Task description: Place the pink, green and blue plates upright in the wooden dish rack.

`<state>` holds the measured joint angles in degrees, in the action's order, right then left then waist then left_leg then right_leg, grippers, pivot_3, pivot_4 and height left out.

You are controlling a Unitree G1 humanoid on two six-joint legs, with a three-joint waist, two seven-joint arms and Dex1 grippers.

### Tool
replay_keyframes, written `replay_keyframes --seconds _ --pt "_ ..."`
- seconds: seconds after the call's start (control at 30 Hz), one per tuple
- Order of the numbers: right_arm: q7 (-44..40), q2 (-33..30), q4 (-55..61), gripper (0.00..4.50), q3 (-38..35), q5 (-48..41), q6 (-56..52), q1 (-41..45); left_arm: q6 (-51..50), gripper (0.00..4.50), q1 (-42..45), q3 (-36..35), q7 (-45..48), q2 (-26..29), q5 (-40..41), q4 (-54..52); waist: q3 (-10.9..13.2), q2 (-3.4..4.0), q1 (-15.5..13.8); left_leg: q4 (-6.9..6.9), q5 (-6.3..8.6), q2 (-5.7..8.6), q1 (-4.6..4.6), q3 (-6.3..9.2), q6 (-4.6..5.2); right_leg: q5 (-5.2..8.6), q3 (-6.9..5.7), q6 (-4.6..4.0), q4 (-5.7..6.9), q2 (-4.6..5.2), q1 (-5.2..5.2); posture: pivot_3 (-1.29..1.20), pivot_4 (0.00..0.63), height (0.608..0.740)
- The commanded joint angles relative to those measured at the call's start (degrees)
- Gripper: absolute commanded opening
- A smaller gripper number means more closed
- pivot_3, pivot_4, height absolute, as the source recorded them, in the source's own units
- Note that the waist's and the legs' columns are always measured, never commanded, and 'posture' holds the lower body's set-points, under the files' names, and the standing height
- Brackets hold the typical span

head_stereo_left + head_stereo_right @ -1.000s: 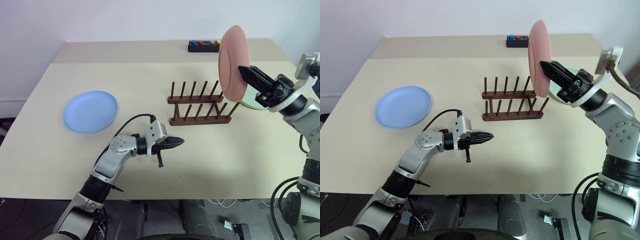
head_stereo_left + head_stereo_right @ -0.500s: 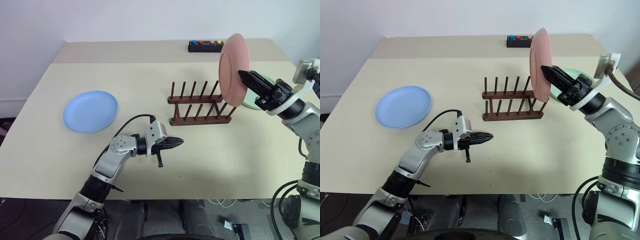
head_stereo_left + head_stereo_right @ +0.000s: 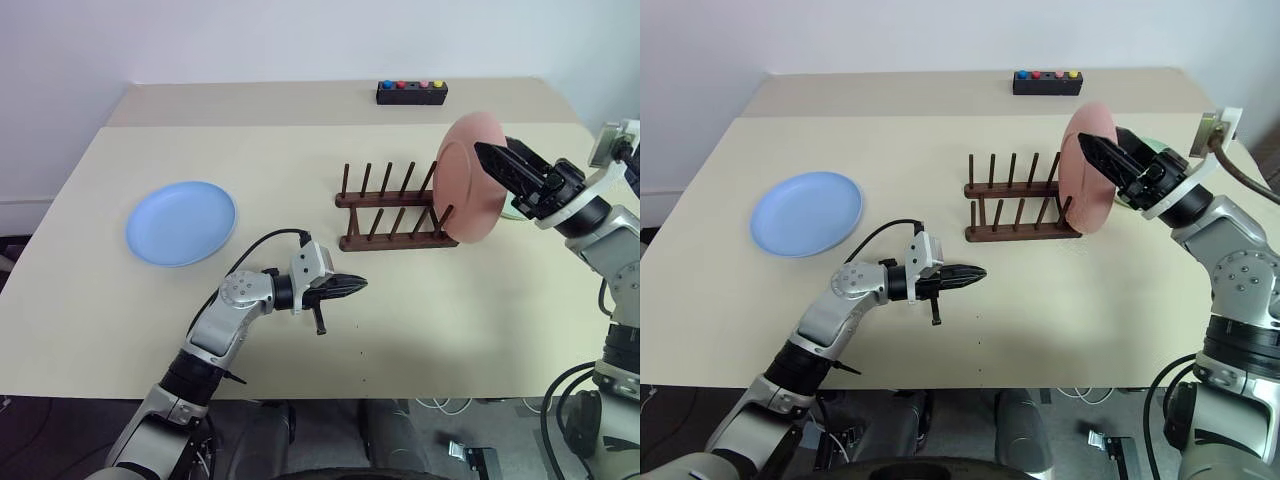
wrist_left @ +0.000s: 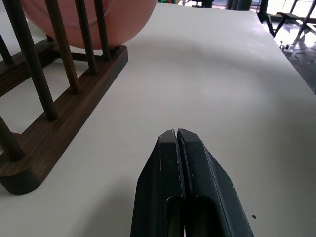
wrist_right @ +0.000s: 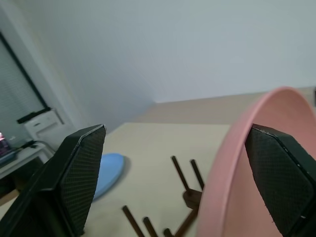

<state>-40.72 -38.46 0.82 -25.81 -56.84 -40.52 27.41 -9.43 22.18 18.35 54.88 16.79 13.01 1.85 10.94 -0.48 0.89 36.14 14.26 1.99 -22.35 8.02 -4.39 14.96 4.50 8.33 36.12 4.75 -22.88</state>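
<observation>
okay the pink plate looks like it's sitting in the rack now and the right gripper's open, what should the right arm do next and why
Probably draw the right gripper straight back from the pink plate. Its fingers stand wide apart, and the plate sits at the right end of the wooden dish rack, leaning somewhat rather than fully upright. A slow retreat should avoid knocking it. The green plate lies just behind the gripper, a likely next pick.

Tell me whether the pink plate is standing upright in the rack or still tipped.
Tipped. The pink plate leans at the right end of the wooden dish rack, its lower edge down among the end pegs, between the right gripper's open fingers.
</observation>
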Motion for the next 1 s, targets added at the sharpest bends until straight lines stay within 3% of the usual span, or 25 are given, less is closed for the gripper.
replay_keyframes --seconds 0.03,0.37,0.53,0.63,0.73,0.87,1.0 --pt "0.84 -0.76 0.89 4.42 -2.23 1.63 2.74 0.72 1.07 0.0 0.49 -0.59 0.2 -0.12 0.16 -0.95 0.0 0.0 -0.01 0.0 0.0 0.0 0.0 0.0 0.0 0.0 0.0 0.0 0.0 0.0 0.0 0.0 0.15 0.74" --pt "4.31 -5.48 -3.63 4.42 -8.24 6.27 7.97 2.62 0.99 0.0 -0.02 -0.74 -0.06 -0.02 0.27 -1.4 0.0 0.0 -0.06 0.01 0.0 0.0 0.0 -0.02 0.0 0.0 0.01 0.0 0.0 0.0 0.0 0.0 0.15 0.74" --pt "4.54 -10.02 -5.69 4.42 -8.93 15.52 13.92 -3.2 1.05 0.0 -0.25 -1.38 0.21 -0.24 1.45 -2.18 0.0 0.0 -0.13 0.0 0.0 0.0 -0.01 -0.01 0.0 0.0 0.0 0.0 -0.02 0.0 0.01 0.0 0.15 0.74" --pt "2.07 -13.78 -6.96 4.42 -2.48 28.58 22.69 -11.64 1.06 0.0 -0.23 -1.03 1.21 -0.1 1.79 -2.26 -0.02 0.02 -0.06 0.0 0.01 0.0 -0.01 -0.03 0.01 0.0 0.0 0.01 -0.02 0.0 0.01 0.0 0.15 0.74" --pt "0.95 -14.95 -9.17 4.42 2.55 36.12 29.14 -14.7 1.13 0.0 0.13 -0.66 1.33 -0.34 1.53 -1.84 -0.04 0.08 0.43 0.03 0.0 0.0 0.01 -0.08 0.01 0.0 0.02 0.01 -0.01 0.0 0.01 0.0 0.15 0.74" --pt "3.52 -15.25 -17.04 4.42 11.92 49.07 39.16 -12.43 1.05 0.0 1.08 -0.39 1.75 -0.94 1.32 -1.21 -0.06 0.14 1.25 0.03 0.0 0.0 0.08 -0.18 0.01 0.0 0.1 0.01 0.02 0.0 0.02 0.0 0.15 0.74" --pt "10.05 -13.66 -30.86 4.42 20.69 60.91 48.43 -3.86 0.88 0.0 1.62 -0.62 2.35 -1.04 1.55 -1.33 -0.04 0.14 1.7 0.03 0.0 0.0 0.08 -0.19 0.01 0.0 0.11 0.01 0.0 0.01 0.02 0.0 0.15 0.74"
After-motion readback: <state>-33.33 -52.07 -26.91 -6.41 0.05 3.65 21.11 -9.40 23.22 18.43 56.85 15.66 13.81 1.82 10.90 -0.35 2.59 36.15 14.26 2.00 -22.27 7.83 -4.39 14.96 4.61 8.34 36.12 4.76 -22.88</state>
